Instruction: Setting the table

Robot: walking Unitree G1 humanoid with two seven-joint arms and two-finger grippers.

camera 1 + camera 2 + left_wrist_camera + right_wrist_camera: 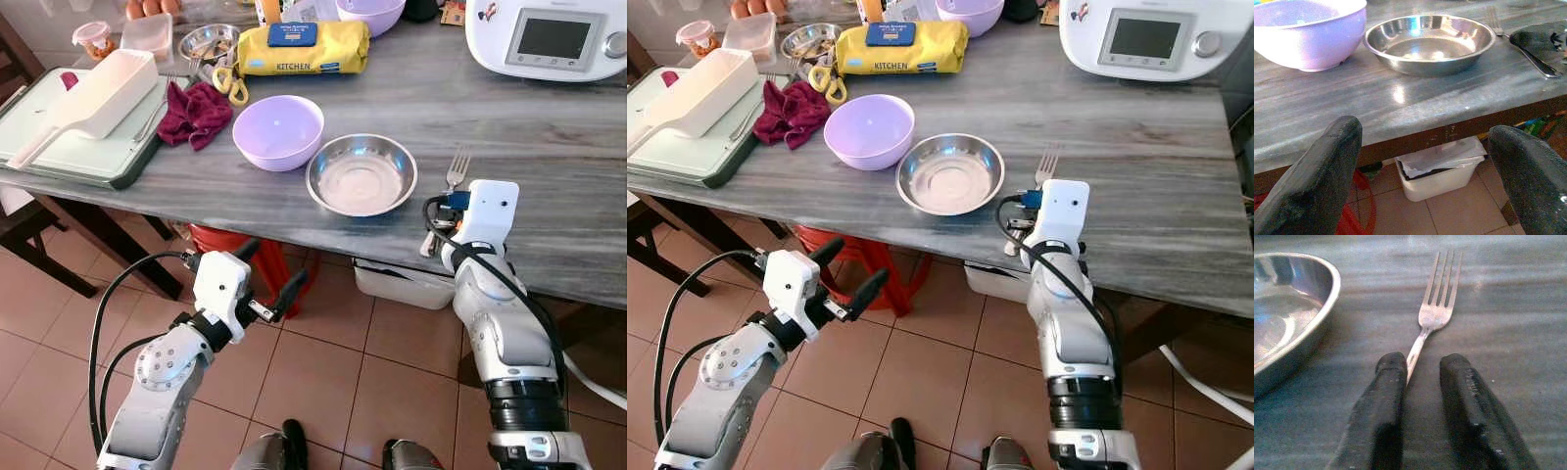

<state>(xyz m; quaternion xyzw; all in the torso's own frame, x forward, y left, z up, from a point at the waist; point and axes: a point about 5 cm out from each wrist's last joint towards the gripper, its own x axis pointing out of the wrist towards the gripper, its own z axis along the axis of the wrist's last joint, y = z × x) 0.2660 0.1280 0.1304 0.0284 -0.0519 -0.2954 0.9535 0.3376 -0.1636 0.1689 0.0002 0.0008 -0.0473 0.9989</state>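
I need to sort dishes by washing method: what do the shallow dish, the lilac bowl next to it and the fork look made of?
Shallow dish: polished metal, probably stainless steel; it mirrors light. Lilac bowl: likely plastic, with a matte, evenly coloured surface. Fork: silvery metal with a duller sheen.

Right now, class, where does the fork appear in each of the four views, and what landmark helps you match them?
Left eye view: fork right of the steel bowl, ahead of the right gripper.
Right eye view: fork right of the bowl.
Left wrist view: fork right of the bowl, on the table.
Right wrist view: fork, handle running under the fingers.
Shared landmark: the steel bowl.
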